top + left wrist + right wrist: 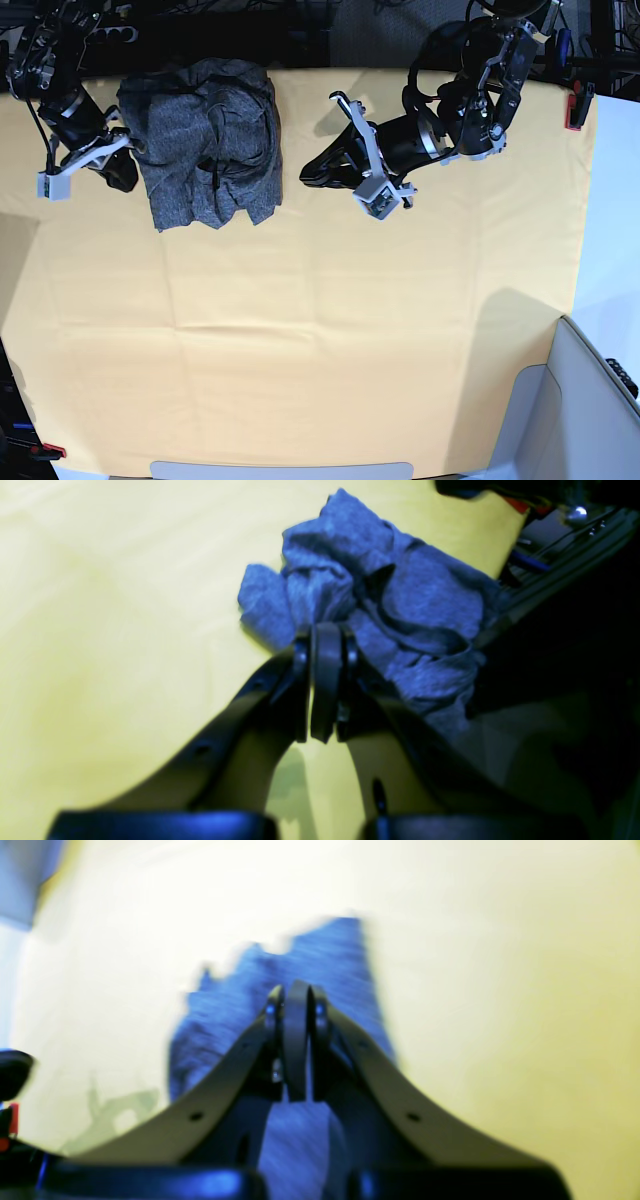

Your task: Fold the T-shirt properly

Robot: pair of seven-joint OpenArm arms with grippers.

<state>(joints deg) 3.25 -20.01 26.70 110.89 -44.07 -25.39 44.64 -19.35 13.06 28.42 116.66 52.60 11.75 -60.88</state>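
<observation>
The T-shirt [205,140] sits in a crumpled heap at the far edge of the counter [300,350], on the yellow-orange tablecloth, w/ folds piled on folds and no flat panel showing.

Left gripper [312,172] is just beside the heap's edge in the base view. Its jaws are together, and in its wrist cam [325,630] the cloth lies beyond the tips, so no cloth is pinched. Right gripper [128,180] is on the opposite side of the shirt, jaws together too. Its wrist cam [296,995] is blurry, grey fabric under and beyond the tips, can't tell if it's got any.

Handling-wise, prob v light, thin, floppy knit, so no shape of its own and layers likely drag along together. Best bet imo is grabbing a single edge, like a hem or shoulder seam, on each side of the heap and spreading it flat before any folding. Grabbing mid-heap risks lifting several layers.
</observation>
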